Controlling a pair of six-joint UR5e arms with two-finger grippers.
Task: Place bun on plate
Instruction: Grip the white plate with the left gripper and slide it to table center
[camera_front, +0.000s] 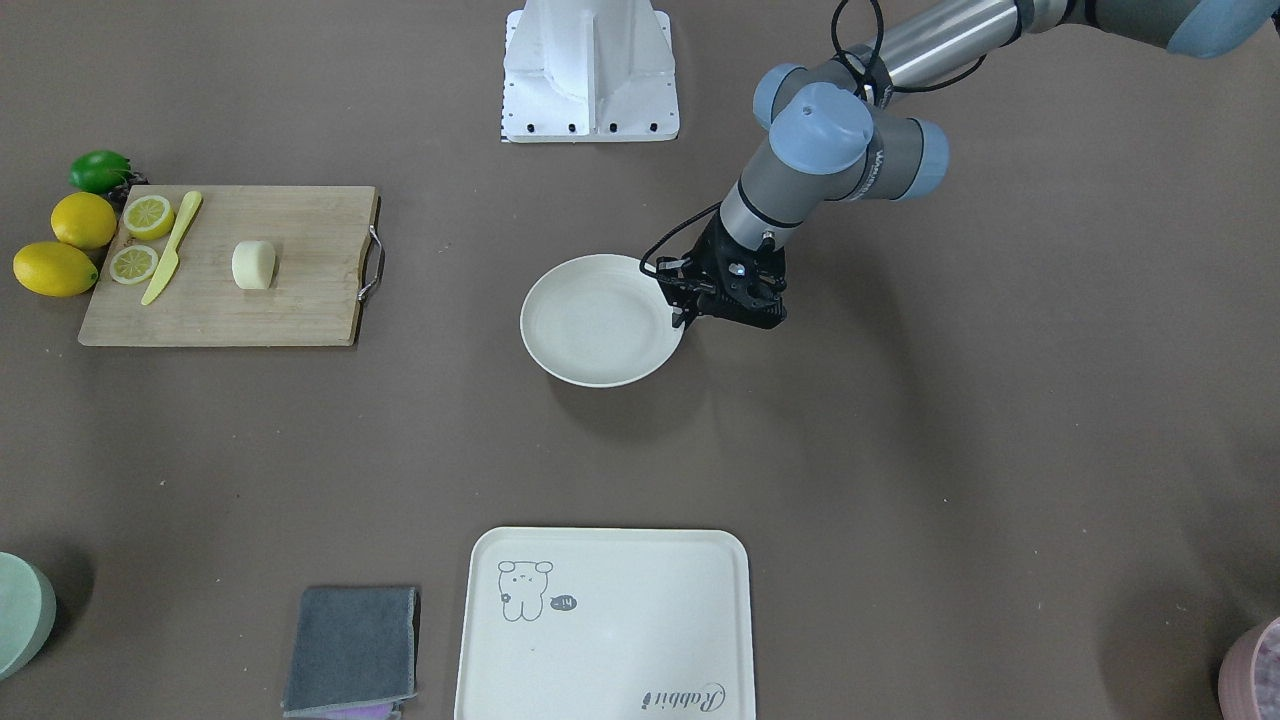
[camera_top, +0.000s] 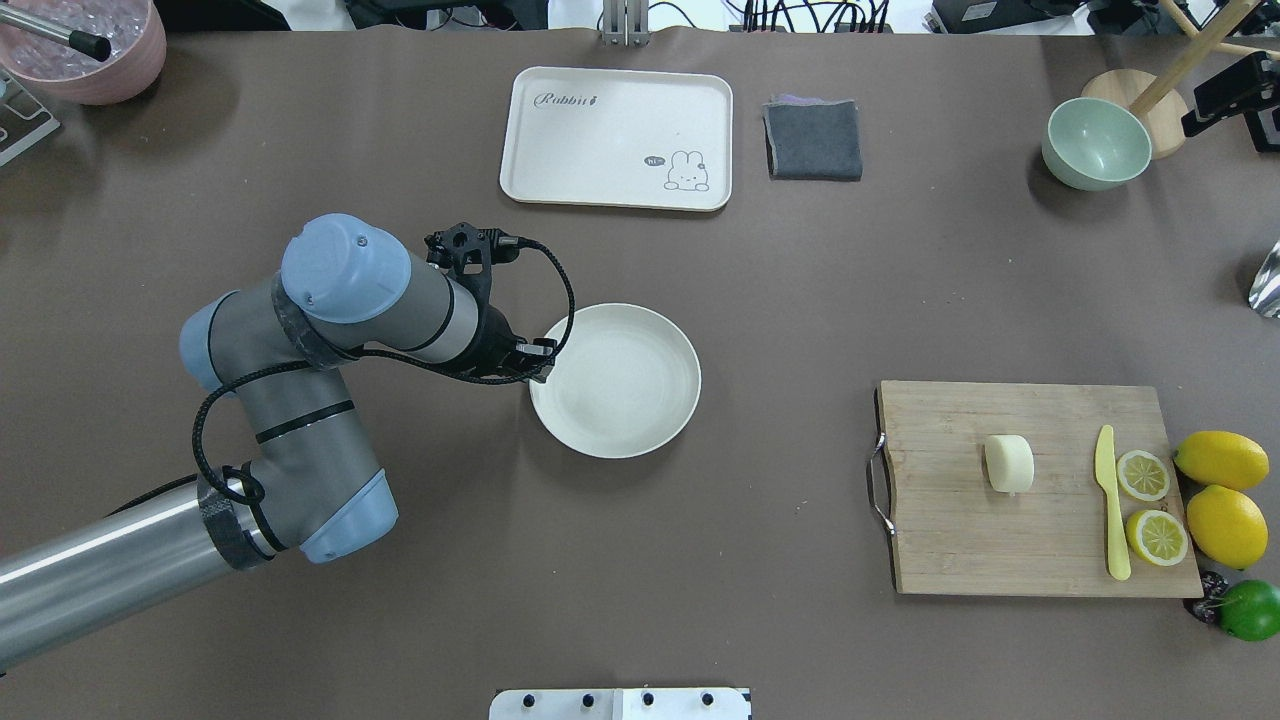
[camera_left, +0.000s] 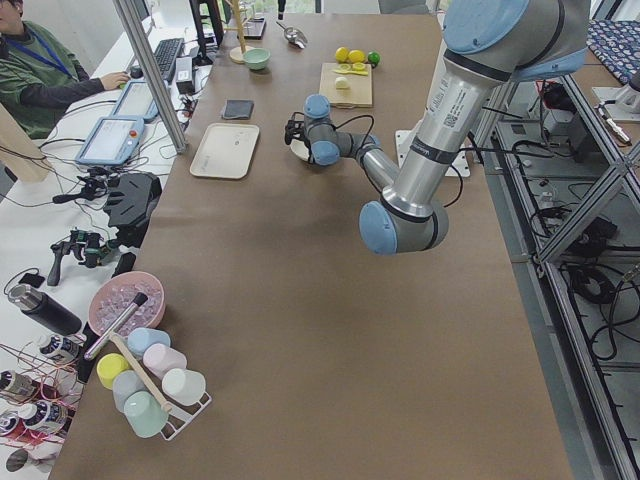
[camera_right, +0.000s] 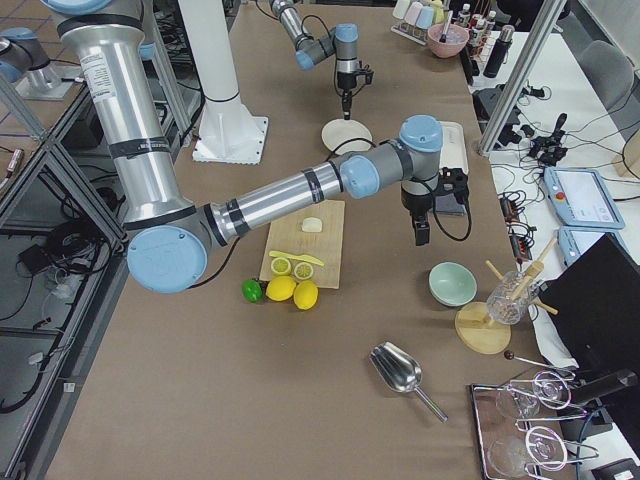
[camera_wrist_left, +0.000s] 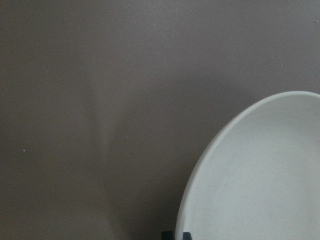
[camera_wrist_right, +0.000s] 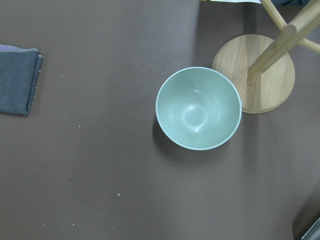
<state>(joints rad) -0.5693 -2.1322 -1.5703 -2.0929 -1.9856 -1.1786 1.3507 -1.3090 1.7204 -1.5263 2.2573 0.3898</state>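
The bun (camera_top: 1008, 463), pale cream and half-round, lies on the wooden cutting board (camera_top: 960, 540) at the table's right, far from both grippers. The round off-white plate (camera_top: 615, 380) holds nothing and is held just above mid-table. My left gripper (camera_top: 538, 366) is at the plate's left rim. In the left wrist view its two dark fingertips (camera_wrist_left: 168, 234) stand close together on either side of the plate's rim (camera_wrist_left: 200, 165), shut on it. My right gripper (camera_right: 420, 238) hangs above the table near the green bowl (camera_wrist_right: 198, 108). I cannot tell whether it is open or shut.
On the board lie a yellow knife (camera_top: 1110, 505) and two lemon slices (camera_top: 1142, 475). Whole lemons (camera_top: 1220, 460) and a lime (camera_top: 1250, 608) sit beside it. A cream tray (camera_top: 617, 135), a grey cloth (camera_top: 814, 138), a wooden stand (camera_wrist_right: 255, 75) and a pink bowl (camera_top: 85, 50) line the far side.
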